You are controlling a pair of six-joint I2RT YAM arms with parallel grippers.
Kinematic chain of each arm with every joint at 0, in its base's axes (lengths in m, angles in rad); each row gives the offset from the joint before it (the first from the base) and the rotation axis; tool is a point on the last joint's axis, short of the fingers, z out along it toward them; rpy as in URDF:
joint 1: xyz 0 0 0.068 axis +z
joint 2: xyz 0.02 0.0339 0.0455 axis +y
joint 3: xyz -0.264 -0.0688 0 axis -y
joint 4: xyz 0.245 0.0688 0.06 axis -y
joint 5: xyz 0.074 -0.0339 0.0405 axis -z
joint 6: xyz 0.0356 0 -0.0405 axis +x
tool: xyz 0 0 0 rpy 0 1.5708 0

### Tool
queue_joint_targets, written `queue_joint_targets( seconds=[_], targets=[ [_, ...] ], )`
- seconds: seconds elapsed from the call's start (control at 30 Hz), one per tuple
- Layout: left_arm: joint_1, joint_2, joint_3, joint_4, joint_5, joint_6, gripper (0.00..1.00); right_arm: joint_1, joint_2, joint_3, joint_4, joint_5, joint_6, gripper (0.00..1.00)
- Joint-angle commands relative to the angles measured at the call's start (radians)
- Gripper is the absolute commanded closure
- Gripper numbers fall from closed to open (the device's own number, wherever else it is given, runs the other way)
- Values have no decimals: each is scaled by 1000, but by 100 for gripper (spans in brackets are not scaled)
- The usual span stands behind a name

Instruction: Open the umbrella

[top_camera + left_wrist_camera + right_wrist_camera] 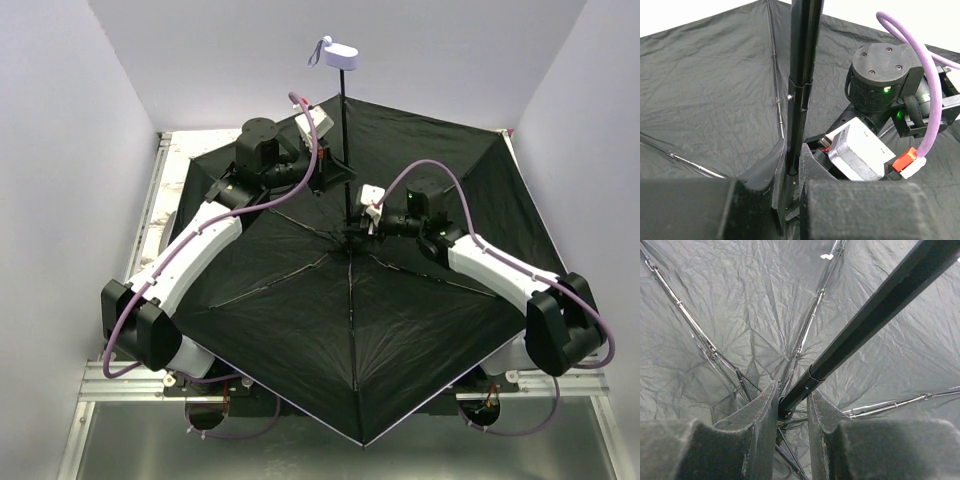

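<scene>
Two arms on one umbrella (400,300). The canopy is fully spread and lies upturned across the counter (195,143), black lining facing up, with lavender showing only as a thin line along the near rim. The shaft (343,110) stands upright from the middle, the small lavender handle (338,53) at its top with nothing touching it. Left gripper (792,161) is partway up the shaft, jaws clamped on it. Right gripper (792,405) sits low at the hub where the ribs (810,325) meet, jaws either side of the shaft; I cannot tell whether they pinch it or merely straddle it. The panels look taut, so the opening seems all but done. Risks from here: if the slider has not latched, letting go could let the ribs fold back. The canopy rests only on its crown and rim, so a release might tip the shaft and roll the whole thing toward an edge. A jaw drawn off sideways could snag a rib or the lining.
</scene>
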Motion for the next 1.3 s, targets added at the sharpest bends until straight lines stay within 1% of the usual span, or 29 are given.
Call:
queue_joint_targets(
  seconds=[0.0,0.17,0.33,0.43,0.53,0.7,0.77,0.83,0.9,1.0,1.1,1.17,1.2,1.23,1.27],
  targets=[
    [2,-118,147,411,77,-92,100,-2,129,-95,-419,62,-120,75],
    [2,-123,123,427,99,-69,100,-1,198,-47,-461,64,-185,76],
    [2,-134,62,422,129,19,100,-1,274,17,-553,92,-304,76],
    [2,-145,1,419,148,81,100,-1,301,40,-546,109,-344,76],
    [1,-151,-37,421,158,104,100,-1,350,64,-543,123,-372,77],
    [1,-143,-40,412,155,138,100,-1,425,77,-551,152,-472,79],
    [1,-142,-39,412,154,142,100,-1,458,90,-560,169,-474,80],
    [1,-141,-36,412,154,141,100,-1,488,108,-590,172,-482,83],
    [1,-139,-33,412,153,139,100,-1,510,135,-621,179,-482,83],
    [1,-134,-34,412,150,141,100,-1,550,175,-702,198,-483,82],
    [1,-131,-43,413,150,153,100,-1,546,127,-731,226,-534,81],
    [2,-131,-46,413,151,159,100,-1,534,113,-717,223,-510,79],
    [1,-130,-48,412,150,162,100,-1,532,121,-729,209,-508,75],
    [1,-129,-50,412,151,164,100,-1,526,125,-724,201,-490,67],
    [1,-129,-52,412,150,166,100,-1,515,127,-711,190,-476,64]
  ],
)
